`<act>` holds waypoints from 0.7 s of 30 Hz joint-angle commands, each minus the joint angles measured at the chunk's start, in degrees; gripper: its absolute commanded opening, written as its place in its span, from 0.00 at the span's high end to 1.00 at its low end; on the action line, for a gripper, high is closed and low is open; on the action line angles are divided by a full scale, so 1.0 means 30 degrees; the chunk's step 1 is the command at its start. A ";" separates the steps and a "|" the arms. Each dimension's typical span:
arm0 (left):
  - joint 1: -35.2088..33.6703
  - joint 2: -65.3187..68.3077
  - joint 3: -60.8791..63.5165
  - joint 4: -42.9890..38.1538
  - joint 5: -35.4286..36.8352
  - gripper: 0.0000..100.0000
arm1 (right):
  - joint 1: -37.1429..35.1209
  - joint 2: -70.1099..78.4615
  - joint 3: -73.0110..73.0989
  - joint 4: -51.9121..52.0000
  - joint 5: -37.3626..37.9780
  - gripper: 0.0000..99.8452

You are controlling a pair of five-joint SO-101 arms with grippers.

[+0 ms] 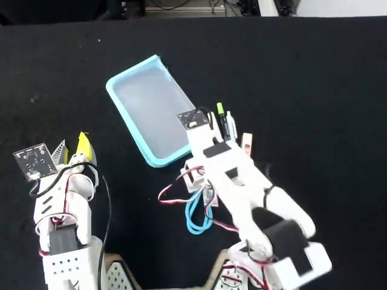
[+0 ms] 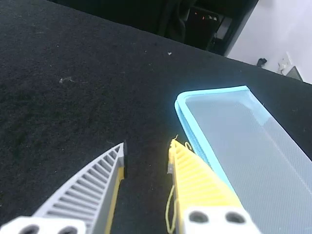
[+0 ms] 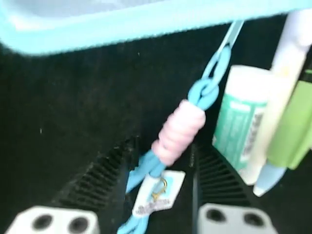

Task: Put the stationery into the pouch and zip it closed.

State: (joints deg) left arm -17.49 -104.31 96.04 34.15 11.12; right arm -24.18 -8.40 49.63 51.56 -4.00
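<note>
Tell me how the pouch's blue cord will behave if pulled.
Likely floppy: the blue cord kinks and loops across the table. The pink bead on it probably gives the right gripper firmer purchase than bare cord. The pouch looks flat and light, so it may slide when pulled.

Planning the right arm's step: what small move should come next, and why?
Probably shut the right pincer on the pink bead: it is open astride the zip cord, and the pens lie outside the pouch.
</note>
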 commanded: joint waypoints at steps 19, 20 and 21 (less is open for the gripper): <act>0.0220 -0.0059 0.0425 -0.0147 0.0059 0.85 | 0.3897 -0.9421 -0.1978 0.8733 0.8440 0.99; 0.0220 -0.0059 0.0425 -0.0147 0.0059 0.85 | 0.3927 -1.0037 -0.1949 0.9729 0.9319 0.99; 0.0220 -0.0059 0.0425 -0.0147 0.0059 0.85 | 0.3927 -1.0535 -0.1890 1.0520 1.0168 0.99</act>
State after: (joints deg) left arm -17.49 -104.31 96.04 34.15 11.12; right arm -13.45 -33.45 46.37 75.30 19.47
